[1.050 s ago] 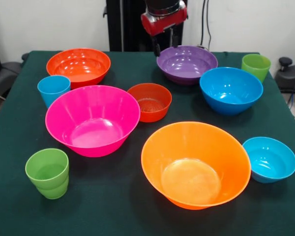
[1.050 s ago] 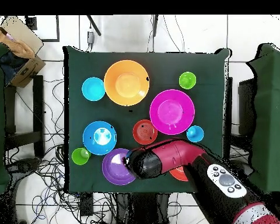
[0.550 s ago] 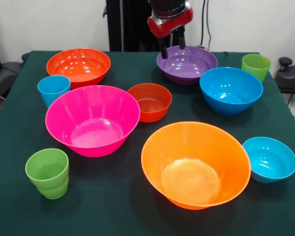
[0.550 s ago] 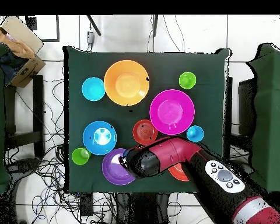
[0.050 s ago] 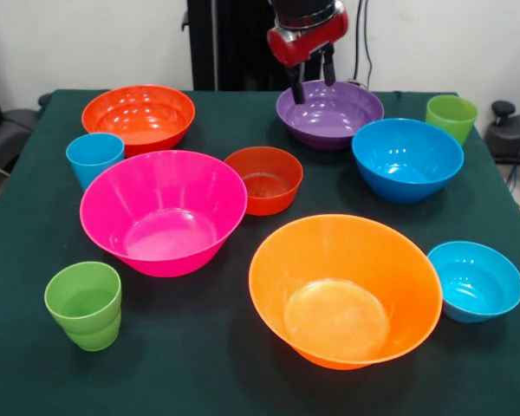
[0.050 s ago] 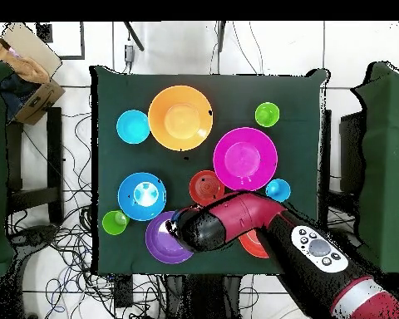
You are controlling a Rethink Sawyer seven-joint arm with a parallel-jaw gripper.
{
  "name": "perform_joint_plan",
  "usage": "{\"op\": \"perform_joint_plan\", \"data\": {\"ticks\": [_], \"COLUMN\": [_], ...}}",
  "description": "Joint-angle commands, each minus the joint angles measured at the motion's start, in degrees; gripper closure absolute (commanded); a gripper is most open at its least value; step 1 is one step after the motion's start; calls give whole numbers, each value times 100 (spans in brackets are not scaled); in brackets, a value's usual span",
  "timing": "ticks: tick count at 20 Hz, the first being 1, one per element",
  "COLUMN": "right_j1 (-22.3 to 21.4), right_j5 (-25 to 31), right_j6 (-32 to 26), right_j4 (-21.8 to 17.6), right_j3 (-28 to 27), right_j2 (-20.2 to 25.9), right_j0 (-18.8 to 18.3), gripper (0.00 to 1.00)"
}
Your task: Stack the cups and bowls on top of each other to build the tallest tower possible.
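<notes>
Bright, even room light falls from above on the dark green cloth-covered table (image 5: 199, 364), leaving only soft, short shadows beneath the glossy plastic bowls. White glare streaks the inner walls of the large pink bowl (image 5: 163, 211) and the large orange bowl (image 5: 345, 289) nearest the camera, and glints on the far purple bowl (image 5: 329, 112). Focus holds across the table in the front view. Overhead, a sharp white highlight sits in the medium blue bowl (image 6: 142, 196).

Seven bowls (image 5: 163, 211) on the green table (image 5: 199, 347), three cups (image 5: 84, 305), one blue, two green, nothing stacked
</notes>
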Motion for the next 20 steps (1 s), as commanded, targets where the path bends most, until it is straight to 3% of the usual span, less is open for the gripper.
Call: {"op": "perform_joint_plan", "data": {"ticks": [1, 7, 12, 20], "right_j1": [129, 422, 743, 1287], "right_j5": [289, 549, 737, 1095], "right_j6": [-1265, -2100, -2316, -3238], "right_j4": [-477, -319, -793, -1028], "right_j3": [-170, -278, -1066, -2076], "right_j2": [420, 1120, 1082, 1270], "right_j0": [-234, -1136, -936, -893], "gripper": [0, 0, 0, 0]}}
